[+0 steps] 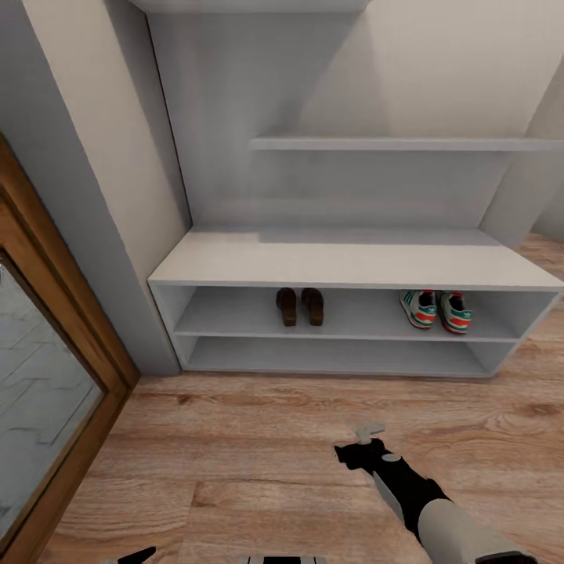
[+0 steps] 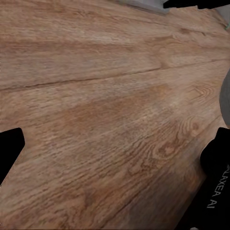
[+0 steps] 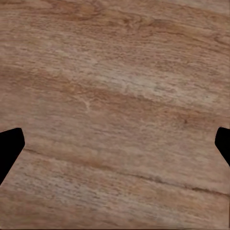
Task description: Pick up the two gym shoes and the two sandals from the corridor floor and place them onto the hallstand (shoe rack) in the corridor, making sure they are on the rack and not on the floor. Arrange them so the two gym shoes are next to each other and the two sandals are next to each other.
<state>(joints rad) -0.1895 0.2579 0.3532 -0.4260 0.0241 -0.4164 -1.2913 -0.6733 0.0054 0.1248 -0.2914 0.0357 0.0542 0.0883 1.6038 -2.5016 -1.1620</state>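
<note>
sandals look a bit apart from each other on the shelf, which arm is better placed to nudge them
Right. The right gripper is extended over the floor toward the hallstand, open and empty; the sandals sit on its upper shelf. The left arm stays tucked low.

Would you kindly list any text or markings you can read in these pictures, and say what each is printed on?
"AXEA AI": white letters on the black arm part at the left wrist view's edge; the first letters are cut off.
The gym shoes on the hallstand show green stripes and red patches, but any lettering is too small to read.
</note>
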